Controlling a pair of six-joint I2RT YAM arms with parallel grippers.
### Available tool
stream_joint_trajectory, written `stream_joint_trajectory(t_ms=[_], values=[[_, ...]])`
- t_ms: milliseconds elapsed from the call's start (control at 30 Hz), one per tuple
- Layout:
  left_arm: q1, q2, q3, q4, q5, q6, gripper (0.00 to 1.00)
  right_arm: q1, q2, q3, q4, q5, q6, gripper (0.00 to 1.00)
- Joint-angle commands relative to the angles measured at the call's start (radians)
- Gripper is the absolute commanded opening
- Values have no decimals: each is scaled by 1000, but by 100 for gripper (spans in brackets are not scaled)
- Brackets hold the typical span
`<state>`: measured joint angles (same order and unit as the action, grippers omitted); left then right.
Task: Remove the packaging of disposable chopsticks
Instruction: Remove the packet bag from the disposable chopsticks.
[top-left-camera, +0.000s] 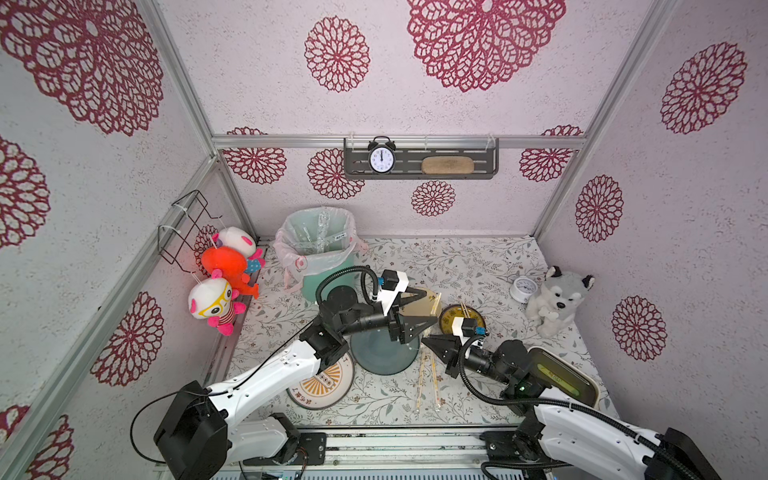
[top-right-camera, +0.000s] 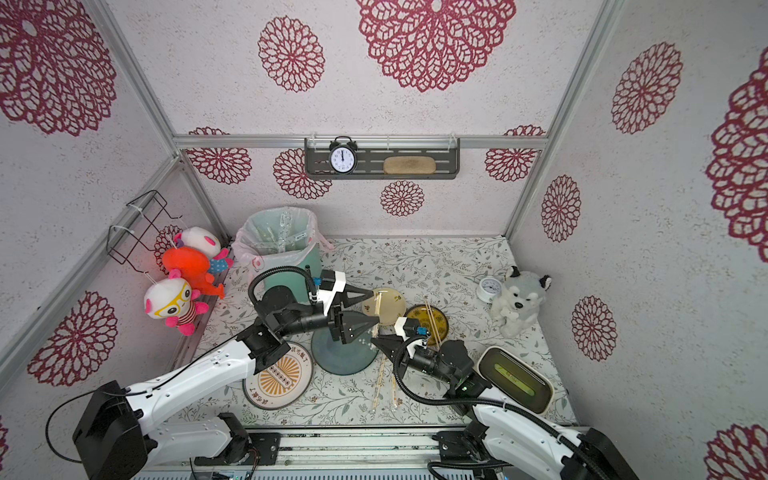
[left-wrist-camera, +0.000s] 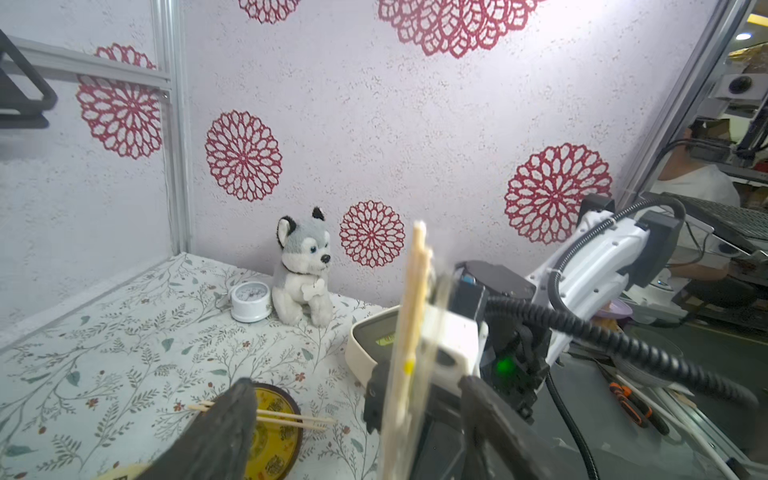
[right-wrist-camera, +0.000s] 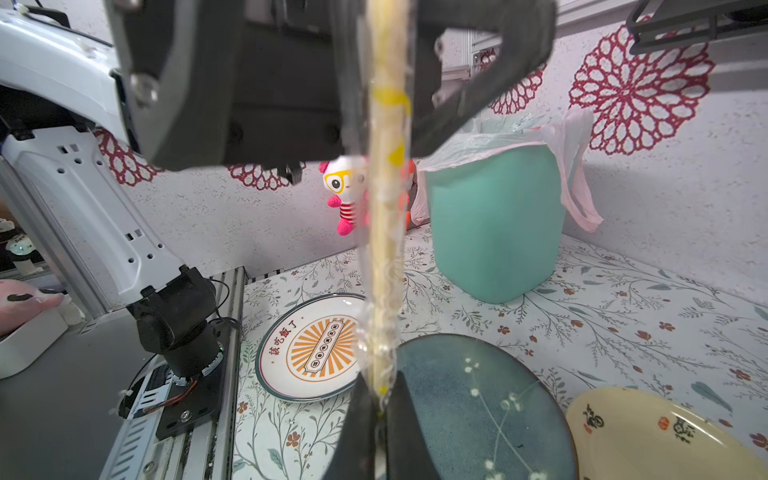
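Here, at the left by the back wall, the teal bin (top-left-camera: 328, 286) stands with empty clear sleeves (top-left-camera: 318, 232) lying in its liner. Beside it, toward the middle, the left gripper (top-left-camera: 428, 308) hangs above the blue-green plate (top-left-camera: 384, 355), its fingers spread wide and closed on nothing. Between those fingers, apart from both, runs a wrapped pair of chopsticks (right-wrist-camera: 384, 249). Its crinkly sleeve (right-wrist-camera: 365, 332) is bunched around the wood close to one end. That end sits in the right gripper (right-wrist-camera: 380, 409), whose fingers are pressed together on it, pinching plastic and sticks alike. Just in front, two more wrapped pairs (top-left-camera: 421, 382) lie side by side on the flowered cloth (top-left-camera: 478, 266), near the blue-green plate's edge. Further right, bare chopsticks (top-left-camera: 464, 311) rest across the dark yellow plate (top-left-camera: 449, 325).
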<state>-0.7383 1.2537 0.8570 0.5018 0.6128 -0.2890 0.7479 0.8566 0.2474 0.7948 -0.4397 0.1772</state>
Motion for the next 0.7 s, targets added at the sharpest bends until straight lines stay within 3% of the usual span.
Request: stream_joint_trajectory(t_ms=[0, 67, 200, 367, 500, 667], values=[[10, 25, 51, -28, 25, 16, 75, 2, -2, -2, 65, 12, 3, 0], [8, 32, 68, -26, 47, 3, 74, 2, -1, -5, 63, 14, 2, 0], [-1, 60, 95, -22, 52, 6, 60, 2, -1, -7, 64, 20, -2, 0], [-3, 100, 116, -16, 87, -6, 23, 2, 11, -10, 73, 22, -2, 0], [-4, 87, 86, -13, 93, -7, 10, 4, 22, -13, 88, 23, 0, 0], [-23, 83, -4, -6, 110, -14, 5, 3, -1, 14, 81, 17, -6, 0]])
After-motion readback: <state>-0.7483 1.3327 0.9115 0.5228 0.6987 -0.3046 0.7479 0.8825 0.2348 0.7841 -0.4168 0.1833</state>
